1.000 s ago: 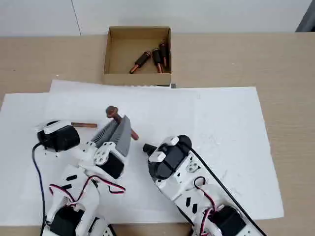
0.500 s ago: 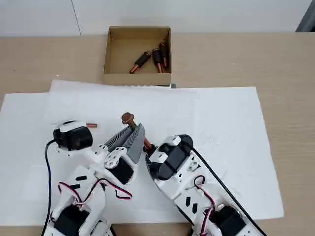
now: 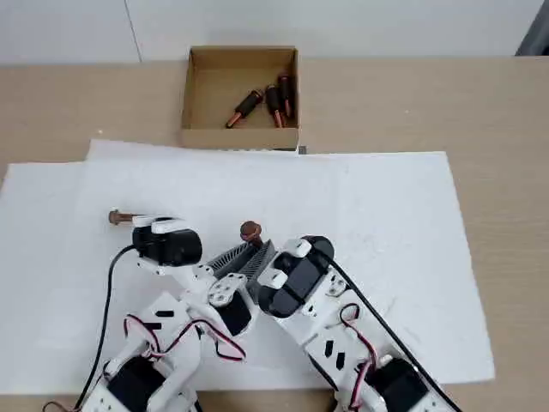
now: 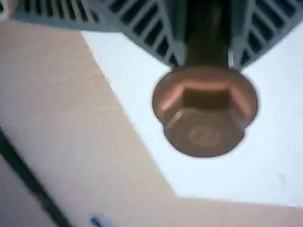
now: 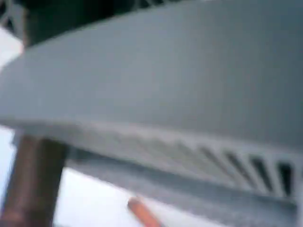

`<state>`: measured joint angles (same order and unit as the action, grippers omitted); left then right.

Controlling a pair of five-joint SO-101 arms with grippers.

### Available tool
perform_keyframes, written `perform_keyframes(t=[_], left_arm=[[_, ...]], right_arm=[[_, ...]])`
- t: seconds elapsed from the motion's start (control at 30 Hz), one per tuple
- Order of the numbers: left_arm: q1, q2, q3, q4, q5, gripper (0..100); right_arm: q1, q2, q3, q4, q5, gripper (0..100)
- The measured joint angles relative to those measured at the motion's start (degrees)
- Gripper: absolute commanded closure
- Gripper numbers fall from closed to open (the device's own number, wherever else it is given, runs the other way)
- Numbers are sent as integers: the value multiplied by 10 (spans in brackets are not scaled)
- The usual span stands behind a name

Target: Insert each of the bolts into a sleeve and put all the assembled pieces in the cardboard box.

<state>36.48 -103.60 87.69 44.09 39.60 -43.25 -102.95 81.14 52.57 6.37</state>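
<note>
1. Looking at the cardboard box at 12 o'clock on the counter, I count three assembled pieces lying inside it, over on its 3 o'clock side. That part of the job looks done.
2. The left end effector is near the middle of the white paper, a bit toward 6 o'clock. It is clamped on the held bolt. The head of the bolt pokes out past the tips toward 12 o'clock. I see no sleeve on this bolt.
3. The right end effector sits just beside the left one, at its 4 o'clock. I cannot tell if it is apart or together.
4. The right wrist view has a dark brown tube close by. It may be a sleeve, but I cannot be sure.
5. A loose bolt lies flat on the paper at 9 o'clock from the left end effector, well apart from the box. It is bare and nothing is touching it.
6. I think the job is a bit more than half done. Three pieces are in and two bolts are left. The held bolt needs a sleeve and then a trip to the box at 12 o'clock. After that, the loose bolt needs the same.
</note>
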Motion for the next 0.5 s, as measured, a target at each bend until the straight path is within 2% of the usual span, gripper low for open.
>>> perform_keyframes(t=[0.27, 0.5], left_arm=[[0, -1, -2, 18, -7, 981], [0, -1, -2, 21, -24, 785]], right_arm=[[-1, 0, 4, 1, 0, 995], [-1, 0, 4, 1, 0, 995]])
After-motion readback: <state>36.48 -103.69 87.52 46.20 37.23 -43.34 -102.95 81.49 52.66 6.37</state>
